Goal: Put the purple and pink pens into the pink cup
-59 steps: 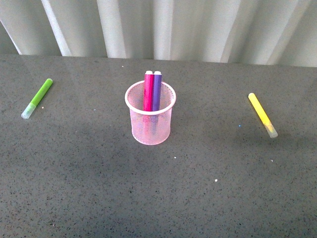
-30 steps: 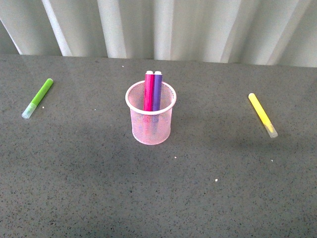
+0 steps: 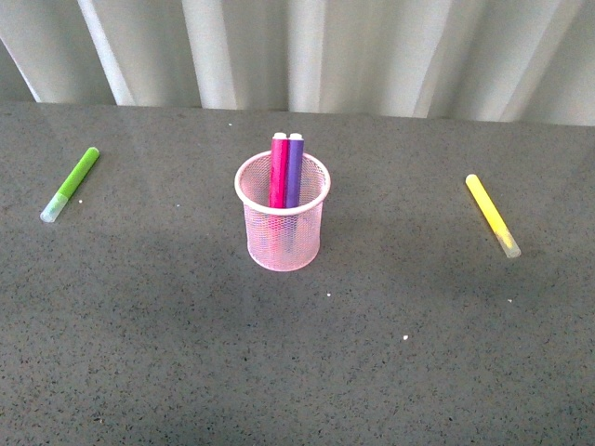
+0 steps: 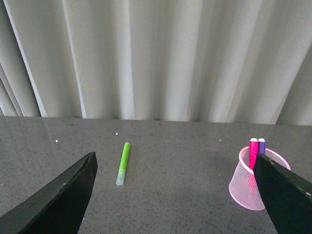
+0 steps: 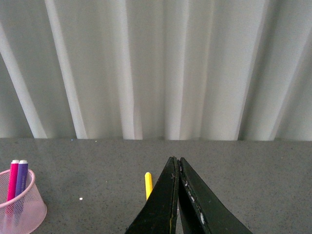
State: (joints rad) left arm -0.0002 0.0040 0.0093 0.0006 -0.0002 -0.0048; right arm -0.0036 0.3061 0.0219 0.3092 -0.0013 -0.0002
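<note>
Both pens in: pink pen (image 3: 278,172) and purple pen (image 3: 295,171) stand side by side in the pink cup (image 3: 283,237), mid bench (image 3: 186,353). Left end effector (image 4: 175,195) fingers wide apart, right end effector (image 5: 176,195) pressed together, both empty. Task looks done; keep both arms clear of the cup, don't knock it.

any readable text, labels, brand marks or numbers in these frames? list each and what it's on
None readable in any view.
pink pen and purple pen in the pink cup: no print visible on the barrels.
green marker and yellow marker on the table: barrels look plain; any print is too small to tell.
left claw, right claw, curtain: no markings.
</note>
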